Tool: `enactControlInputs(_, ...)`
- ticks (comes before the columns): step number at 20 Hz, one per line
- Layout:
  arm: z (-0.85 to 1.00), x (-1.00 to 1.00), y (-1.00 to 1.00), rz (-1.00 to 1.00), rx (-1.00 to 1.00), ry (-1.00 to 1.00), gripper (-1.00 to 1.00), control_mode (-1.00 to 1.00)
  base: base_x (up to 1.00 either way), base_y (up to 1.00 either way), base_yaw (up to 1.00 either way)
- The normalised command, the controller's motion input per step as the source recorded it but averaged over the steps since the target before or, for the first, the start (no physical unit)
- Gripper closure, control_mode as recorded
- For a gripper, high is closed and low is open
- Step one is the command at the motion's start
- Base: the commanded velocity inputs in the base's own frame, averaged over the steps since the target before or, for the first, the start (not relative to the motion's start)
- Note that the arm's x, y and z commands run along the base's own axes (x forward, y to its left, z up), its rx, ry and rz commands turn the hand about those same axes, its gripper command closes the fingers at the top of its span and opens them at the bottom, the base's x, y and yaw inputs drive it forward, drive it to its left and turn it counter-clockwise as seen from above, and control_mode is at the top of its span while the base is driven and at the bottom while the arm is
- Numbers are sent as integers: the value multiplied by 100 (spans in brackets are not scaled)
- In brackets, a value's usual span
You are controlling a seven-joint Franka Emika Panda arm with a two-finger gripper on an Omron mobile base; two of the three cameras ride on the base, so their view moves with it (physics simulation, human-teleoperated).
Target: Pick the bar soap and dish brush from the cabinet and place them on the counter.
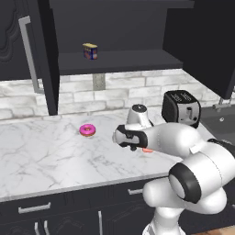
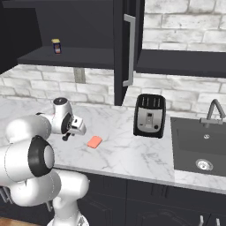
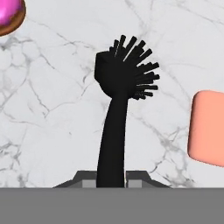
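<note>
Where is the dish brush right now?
In the hand view the dish brush is held in the shut hand above the counter, bar soap alongside.

Whitewashed brick wall (image 2: 185,95) — dark sink (image 2: 201,143) (steel faucet (image 2: 214,110)) — wall outlet (image 1: 98,81).

Black dish brush (image 3: 120,87), salmon bar soap (image 3: 209,129), grey-veined white counter (image 3: 57,100).

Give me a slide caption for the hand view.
The hand grips the dish brush above the counter, bar soap lying beside it.
</note>
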Motion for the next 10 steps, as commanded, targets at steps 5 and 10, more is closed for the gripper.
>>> enactControlInputs(5,-24,0,0,2,0,1,100,-100,0,0,0)
enactControlInputs(10,-29,0,0,1,0,0,100,-100,0,0,0)
